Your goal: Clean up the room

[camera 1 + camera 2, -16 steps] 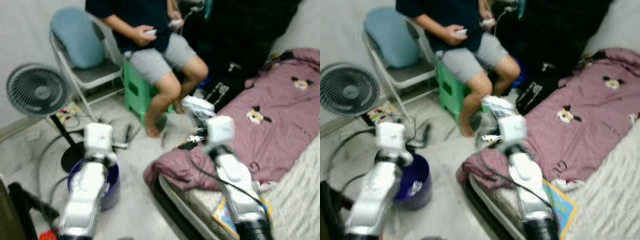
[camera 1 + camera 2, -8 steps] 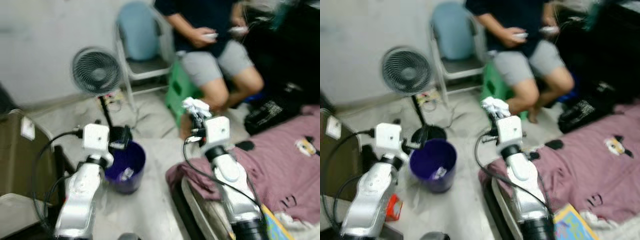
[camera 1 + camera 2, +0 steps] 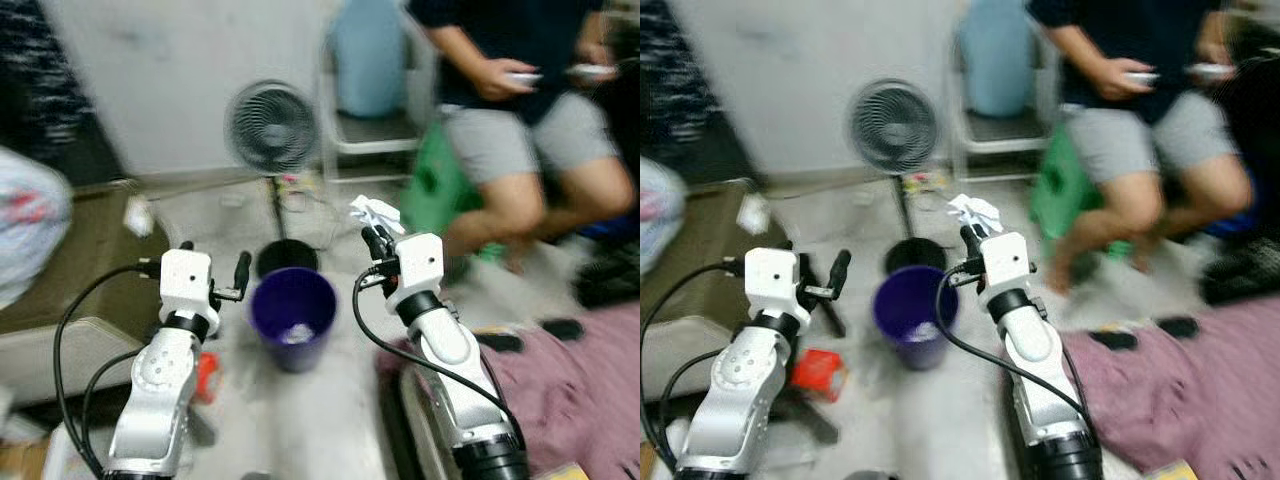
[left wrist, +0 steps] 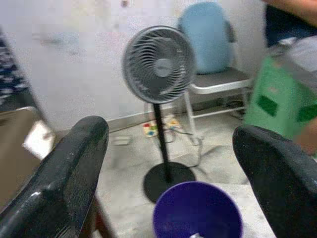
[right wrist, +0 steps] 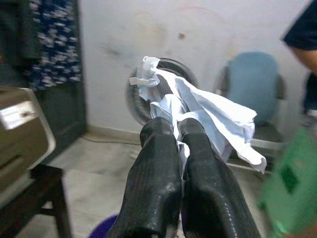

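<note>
Right gripper (image 5: 176, 144): black fingers pressed together on a crumpled white tissue (image 5: 198, 111), held up just beside and above the purple trash bin (image 3: 292, 312).
Left gripper (image 3: 240, 272): fingers spread wide with nothing between them, hovering just beside the bin's other side.
Trash bin: on the floor between the two arms, a scrap of white paper already inside.
Change: over the last second the camera has swung away from the bed, so the bin, earlier off to the left, now sits centred ahead; the tissue stayed clamped throughout.
Meaning: likely the carry is nearly done; the next move is to bring the tissue over the bin's mouth and release.
Surroundings: standing fan (image 3: 270, 125), folding chair (image 3: 372, 140), seated person (image 3: 520, 110) holding controllers.
</note>
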